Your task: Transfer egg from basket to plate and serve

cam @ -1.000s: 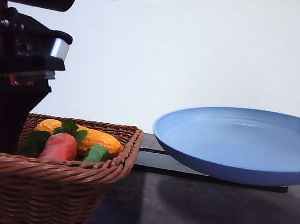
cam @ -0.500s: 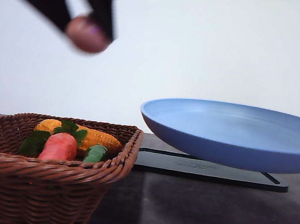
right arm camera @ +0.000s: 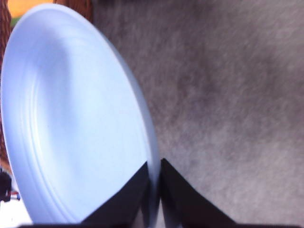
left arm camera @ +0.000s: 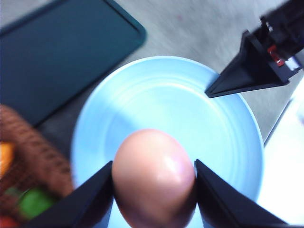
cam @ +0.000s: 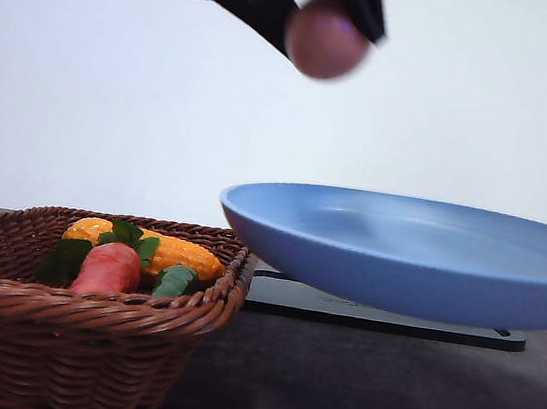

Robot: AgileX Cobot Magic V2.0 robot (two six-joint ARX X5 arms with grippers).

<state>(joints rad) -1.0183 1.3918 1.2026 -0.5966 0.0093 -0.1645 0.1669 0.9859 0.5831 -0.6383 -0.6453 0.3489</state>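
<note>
The pinkish-brown egg [cam: 325,36] hangs high in the air, above the left part of the blue plate [cam: 398,251], and my left gripper [cam: 318,19] is shut on it. In the left wrist view the egg [left arm camera: 153,178] sits between the two black fingers, with the plate [left arm camera: 171,102] below it. My right gripper [right arm camera: 154,183] is shut on the plate's rim [right arm camera: 148,156] and holds the plate lifted off the black tray [cam: 380,311]. The brown wicker basket [cam: 84,341] stands at the lower left.
In the basket lie an orange-red carrot [cam: 109,267] with green leaves, a yellow corn cob [cam: 172,250] and a small green vegetable [cam: 176,280]. The dark tray [left arm camera: 61,52] lies flat beneath the plate. Grey tabletop [cam: 359,397] stretches in front of the tray.
My left gripper has risen out of the basket with the egg and swung right, to above the plate. The right gripper has moved the plate left towards the basket.
</note>
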